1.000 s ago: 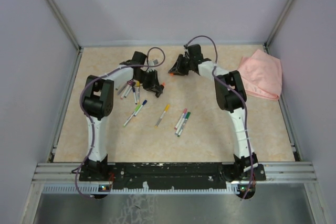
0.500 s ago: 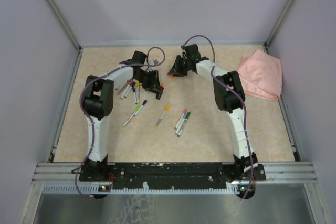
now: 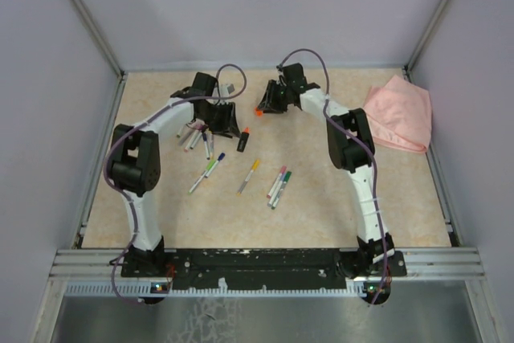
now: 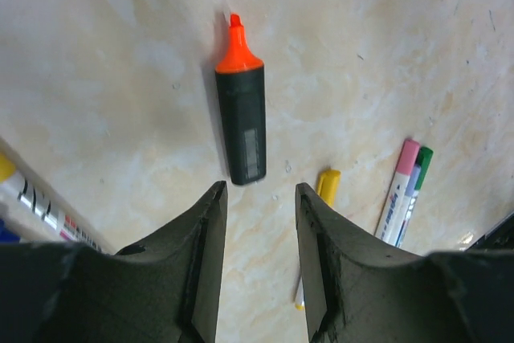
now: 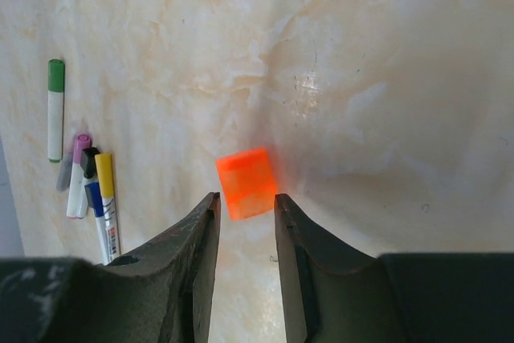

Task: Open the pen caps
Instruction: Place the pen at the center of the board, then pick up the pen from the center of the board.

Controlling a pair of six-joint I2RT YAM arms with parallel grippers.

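A black highlighter lies uncapped on the table, its orange tip bare; it also shows in the top view. Its orange cap lies loose on the table, also seen from above. My left gripper is open and empty just short of the highlighter's butt end, and shows from above. My right gripper is open, its tips either side of the orange cap's near edge without gripping it; from above it sits beside the cap. Slim capped markers lie around.
A bunch of capped markers lies left of my left gripper. A green-capped marker, a yellow-capped one and a pink and green pair lie nearer the front. A pink cloth lies at the back right.
My left gripper has let go of the highlighter and drawn back left; the highlighter now lies on the table. My right gripper has opened slightly, with the orange cap resting on the table.
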